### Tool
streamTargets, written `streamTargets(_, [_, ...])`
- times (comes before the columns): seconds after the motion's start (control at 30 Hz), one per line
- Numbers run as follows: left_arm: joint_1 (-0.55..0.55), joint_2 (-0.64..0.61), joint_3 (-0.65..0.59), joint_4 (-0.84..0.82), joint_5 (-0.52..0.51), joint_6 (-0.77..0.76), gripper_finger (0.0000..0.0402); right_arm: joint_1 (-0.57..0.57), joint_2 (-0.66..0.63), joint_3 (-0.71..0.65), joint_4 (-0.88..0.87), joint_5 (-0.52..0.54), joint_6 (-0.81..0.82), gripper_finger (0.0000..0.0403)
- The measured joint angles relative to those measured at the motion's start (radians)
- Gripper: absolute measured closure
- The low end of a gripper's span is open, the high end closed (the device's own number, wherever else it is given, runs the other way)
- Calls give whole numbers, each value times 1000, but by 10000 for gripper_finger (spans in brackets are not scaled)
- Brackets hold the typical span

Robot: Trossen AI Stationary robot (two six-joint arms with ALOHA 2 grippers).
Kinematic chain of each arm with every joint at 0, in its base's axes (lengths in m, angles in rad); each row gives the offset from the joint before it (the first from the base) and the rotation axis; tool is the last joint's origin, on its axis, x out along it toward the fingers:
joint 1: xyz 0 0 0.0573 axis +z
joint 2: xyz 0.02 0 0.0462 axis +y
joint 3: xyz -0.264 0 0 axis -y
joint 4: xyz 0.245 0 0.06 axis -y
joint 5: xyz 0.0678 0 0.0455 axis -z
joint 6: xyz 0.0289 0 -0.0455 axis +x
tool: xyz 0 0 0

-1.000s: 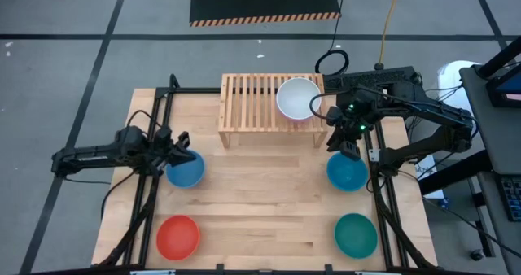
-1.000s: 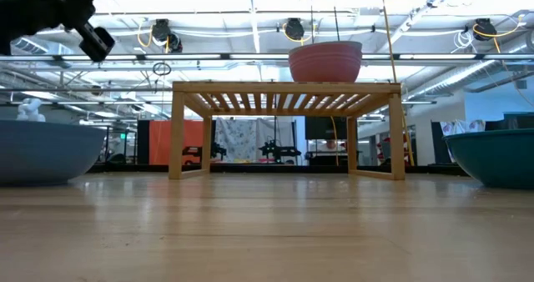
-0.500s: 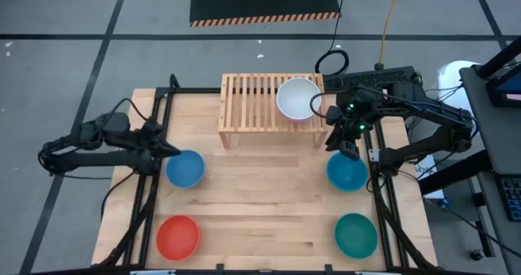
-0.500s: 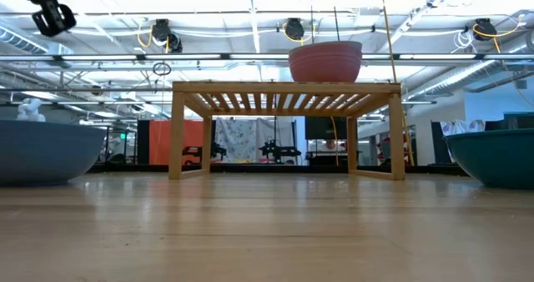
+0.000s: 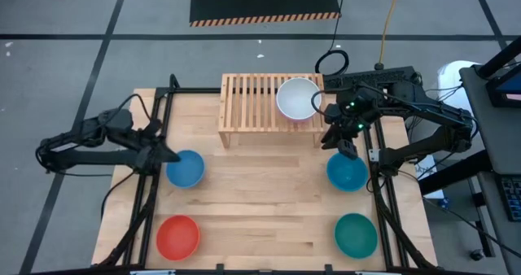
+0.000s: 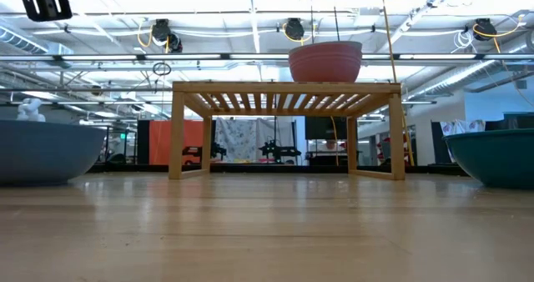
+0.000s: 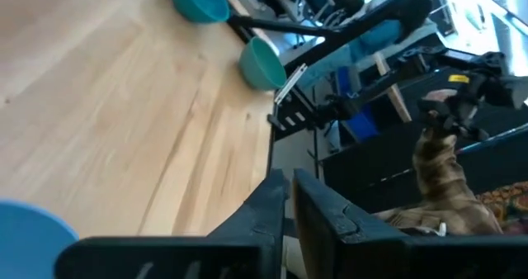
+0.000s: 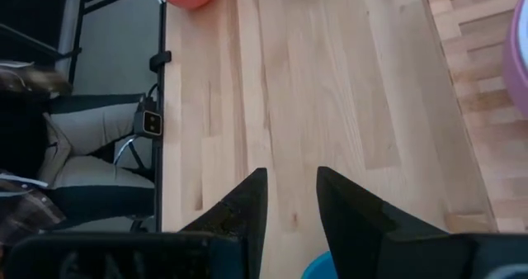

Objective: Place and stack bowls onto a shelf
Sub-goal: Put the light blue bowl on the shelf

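A white bowl [image 5: 299, 98] sits nested in a pink bowl [image 6: 325, 62] on the right half of the slatted wooden shelf [image 5: 251, 104]. On the table rest two blue bowls, one left [image 5: 186, 169] and one right [image 5: 348, 172], a red bowl [image 5: 178, 236] and a teal bowl [image 5: 356, 234]. My left gripper [image 5: 167, 154] hangs just left of the left blue bowl, high above the table, its fingers [image 7: 276, 205] a narrow gap apart with nothing between. My right gripper [image 5: 345, 149] hangs open above the far rim of the right blue bowl [image 8: 318, 267], holding nothing.
Black frame rails [image 5: 146, 210] run along the table's left and right sides. The shelf's left half [image 5: 244, 96] has bare slats. Bare tabletop [image 5: 269, 202] lies between the four bowls. Cables and equipment [image 5: 383, 80] stand behind the right arm.
My left gripper has risen from over the left blue bowl's rim and drawn back toward the table's left edge, tipping up from pointing steeply down to nearly level. The blue bowl stays on the table where it was.
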Motion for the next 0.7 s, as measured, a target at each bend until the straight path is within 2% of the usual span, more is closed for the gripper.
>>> streamTargets(0.33, [0, 130, 0, -16, 3, 3, 296, 0, 0, 0, 23, 0, 0, 301])
streamTargets(0.5, [-2, 177, 0, -51, 88, 150, 291, 0, 0, 0, 23, 0, 0, 301])
streamTargets(0.7, [-66, 221, 0, -71, 53, 299, 291, 0, 0, 0, 23, 0, -19, 301])
